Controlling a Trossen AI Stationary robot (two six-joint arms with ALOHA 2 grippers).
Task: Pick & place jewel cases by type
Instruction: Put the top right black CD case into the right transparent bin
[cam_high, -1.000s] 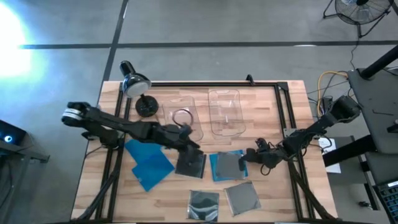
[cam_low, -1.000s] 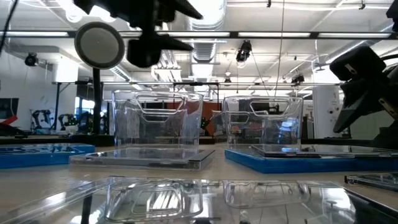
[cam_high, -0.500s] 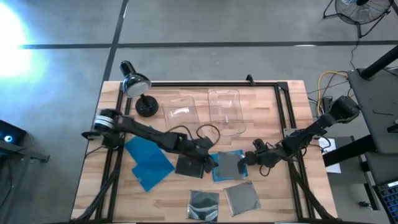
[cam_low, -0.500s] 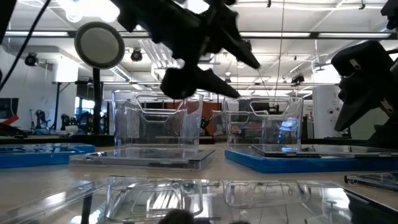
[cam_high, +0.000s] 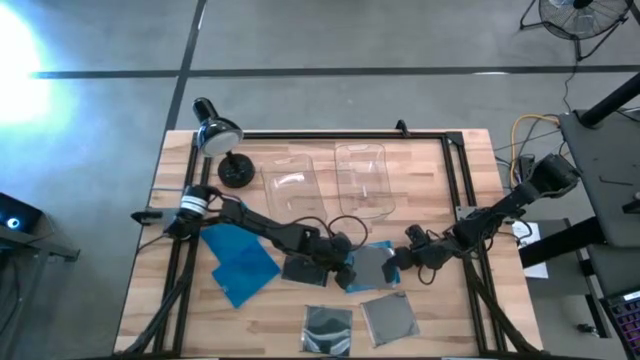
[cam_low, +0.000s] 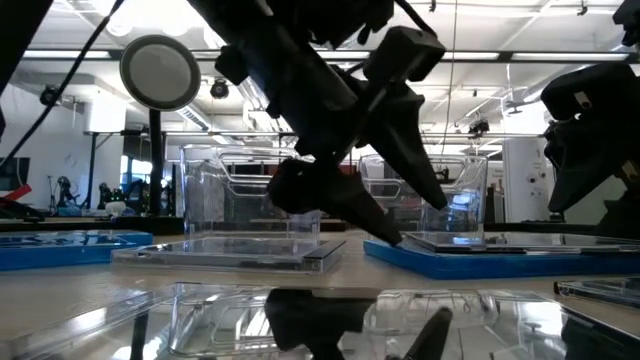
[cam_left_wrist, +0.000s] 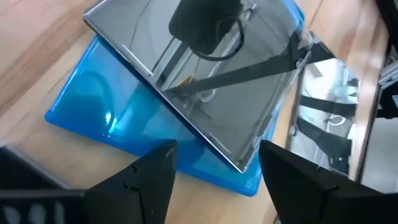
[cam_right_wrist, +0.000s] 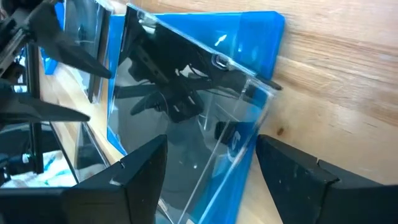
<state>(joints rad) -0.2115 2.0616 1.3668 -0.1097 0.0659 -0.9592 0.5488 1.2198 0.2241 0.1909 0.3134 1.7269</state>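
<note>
A dark grey glossy jewel case (cam_high: 368, 262) lies on a bright blue jewel case (cam_left_wrist: 99, 112) near the table's middle. My left gripper (cam_high: 347, 272) is open, its fingers slanting down over the stack's left edge (cam_low: 375, 247). My right gripper (cam_high: 397, 258) is open at the stack's right side, facing the grey case (cam_right_wrist: 180, 124) and the blue case (cam_right_wrist: 261, 37) under it. Another grey case (cam_high: 305, 265) lies just left of the stack, blue cases (cam_high: 240, 262) farther left, and two grey cases (cam_high: 327, 328) (cam_high: 390, 318) toward the near edge. My left gripper's lower fingertip (cam_low: 388, 237) comes slanting down at the left edge of the blue case. I cannot tell whether it touches the case. My right gripper touches nothing.
Two clear rectangular bins (cam_high: 290, 182) (cam_high: 362, 180) stand side by side toward the far edge. A desk lamp (cam_high: 215, 135) stands at the far left corner. A dark frame (cam_high: 455, 180) runs along the table's edges. Bare wood shows at the near left corner.
My left gripper has swung from beside the left bin toward the table's right and near side and has come down, ending over the left edge of the grey-on-blue stack. The cases have stayed where they were.
</note>
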